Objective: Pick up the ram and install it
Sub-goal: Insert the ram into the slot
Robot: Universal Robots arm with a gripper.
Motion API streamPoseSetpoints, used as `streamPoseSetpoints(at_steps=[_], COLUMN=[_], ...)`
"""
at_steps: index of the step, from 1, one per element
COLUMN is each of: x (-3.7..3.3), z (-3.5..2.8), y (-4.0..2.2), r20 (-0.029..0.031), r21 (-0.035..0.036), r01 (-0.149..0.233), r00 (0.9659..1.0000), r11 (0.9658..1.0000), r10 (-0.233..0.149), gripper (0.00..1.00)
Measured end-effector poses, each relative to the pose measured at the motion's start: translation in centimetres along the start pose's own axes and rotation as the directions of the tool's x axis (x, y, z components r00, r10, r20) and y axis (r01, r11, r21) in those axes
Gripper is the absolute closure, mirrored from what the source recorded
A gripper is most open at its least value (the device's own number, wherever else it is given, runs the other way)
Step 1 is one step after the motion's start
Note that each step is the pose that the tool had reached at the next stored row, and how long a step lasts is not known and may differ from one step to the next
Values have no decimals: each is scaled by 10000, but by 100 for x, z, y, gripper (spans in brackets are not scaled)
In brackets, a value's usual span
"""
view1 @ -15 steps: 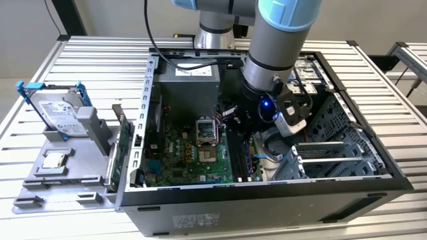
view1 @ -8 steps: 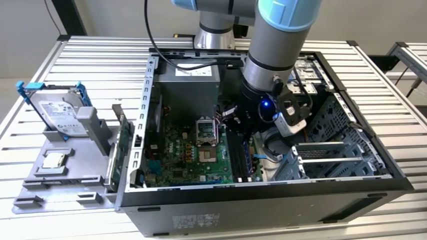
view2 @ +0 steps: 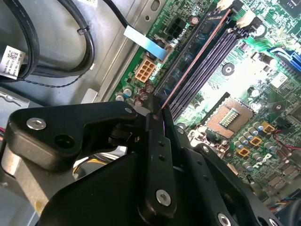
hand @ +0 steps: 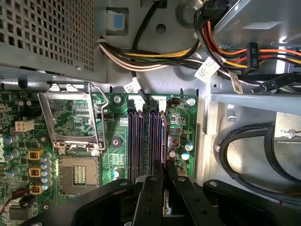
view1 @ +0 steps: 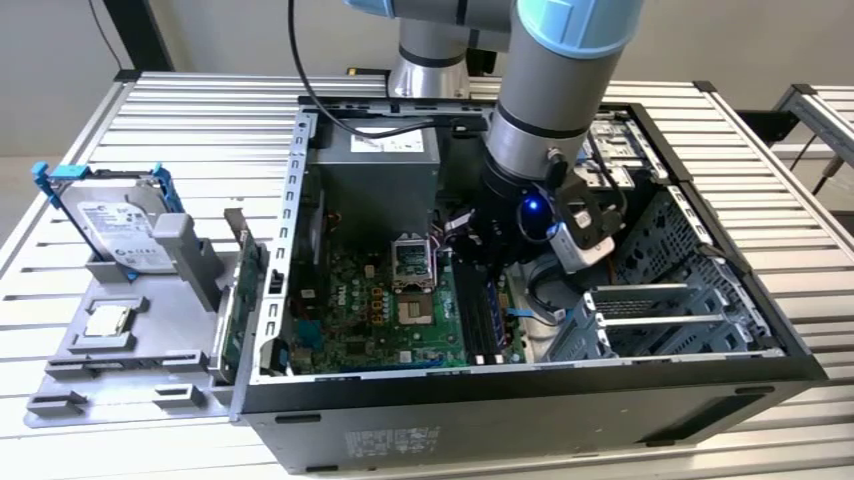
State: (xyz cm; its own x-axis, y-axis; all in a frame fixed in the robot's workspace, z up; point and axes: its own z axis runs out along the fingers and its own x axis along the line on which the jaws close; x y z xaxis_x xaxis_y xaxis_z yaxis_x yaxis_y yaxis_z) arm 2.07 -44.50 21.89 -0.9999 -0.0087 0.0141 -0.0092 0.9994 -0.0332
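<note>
The gripper [hand: 164, 167] is narrowed to a thin gap, its fingers [hand: 149, 188] clamped on the ram [hand: 163, 139] — seen edge-on in both wrist views [view2: 195, 61] as a thin strip running straight out from the fingertips. It stands on edge just ahead of the fingers, in line with the slots [hand: 141, 141] — whether it is seated cannot be told. The socket [hand: 75, 176] lies off to one side of the hand.

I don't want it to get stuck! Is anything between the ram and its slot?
Nothing I can see. The gripper holds the ram edge-on right at the dark memory slots, and nothing lies between them.
</note>
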Motion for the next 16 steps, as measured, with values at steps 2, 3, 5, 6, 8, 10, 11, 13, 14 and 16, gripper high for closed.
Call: streamPoseSetpoints(at_steps=[2, 3, 5, 6, 8, 10, 11, 13, 14, 16], x=[0, 0, 1, 4, 8, 9, 10, 10, 10, 9], z=[-10, -10, -10, -10, -10, -10, -12, -13, -13, -19], y=[0, 0, 0, 0, 1, 1, 6, 16, 21, 22], r20=[0, 0, -1, -1, -1, -1, -1, 0, 0, 1], r21=[11, 13, 18, 18, 21, 27, 44, 75, 90, 99], r01=[-8, -13, -28, -40, -69, -94, -102, -119, -123, -131], r00=[10000, 10000, 10000, 10000, 10000, 10000, 9999, 9999, 9999, 9999], r11=[10000, 10000, 10000, 10000, 10000, 10000, 9999, 9999, 9999, 9999], r10=[8, 13, 28, 40, 69, 94, 102, 119, 123, 131], gripper=[100, 100, 100, 100, 100, 100, 100, 100, 100, 100])
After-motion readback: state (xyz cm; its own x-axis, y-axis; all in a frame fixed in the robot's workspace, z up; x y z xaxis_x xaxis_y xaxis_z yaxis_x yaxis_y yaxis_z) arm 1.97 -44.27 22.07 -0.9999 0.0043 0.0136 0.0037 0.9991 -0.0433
